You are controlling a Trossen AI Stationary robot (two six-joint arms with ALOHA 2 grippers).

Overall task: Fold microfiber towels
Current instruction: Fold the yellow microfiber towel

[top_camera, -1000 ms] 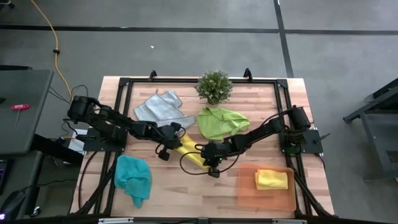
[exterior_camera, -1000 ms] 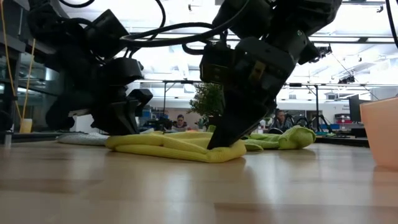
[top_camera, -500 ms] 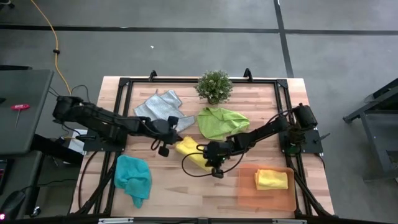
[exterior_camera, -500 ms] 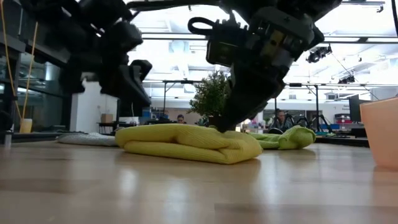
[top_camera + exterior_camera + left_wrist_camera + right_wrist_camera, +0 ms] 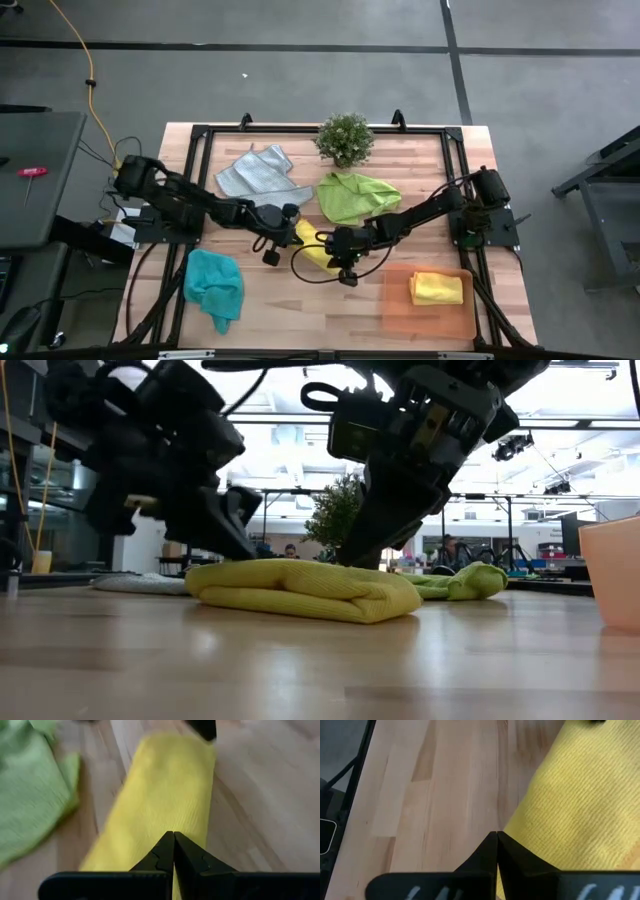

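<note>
A folded yellow microfiber towel [image 5: 305, 590] lies as a thick roll at the middle of the wooden counter [image 5: 300, 300], just in front of the crumpled lime green cloth [image 5: 355, 195]. The left gripper [image 5: 173, 851] hangs over one end of it, fingers pressed together. The right gripper [image 5: 497, 851] hangs at the other end, fingers likewise pressed together.

Overhead, table-level, two close wrist views

Left claw [image 5: 173, 851] closed; right claw [image 5: 497, 851] closed; both arms mid-table
</note>
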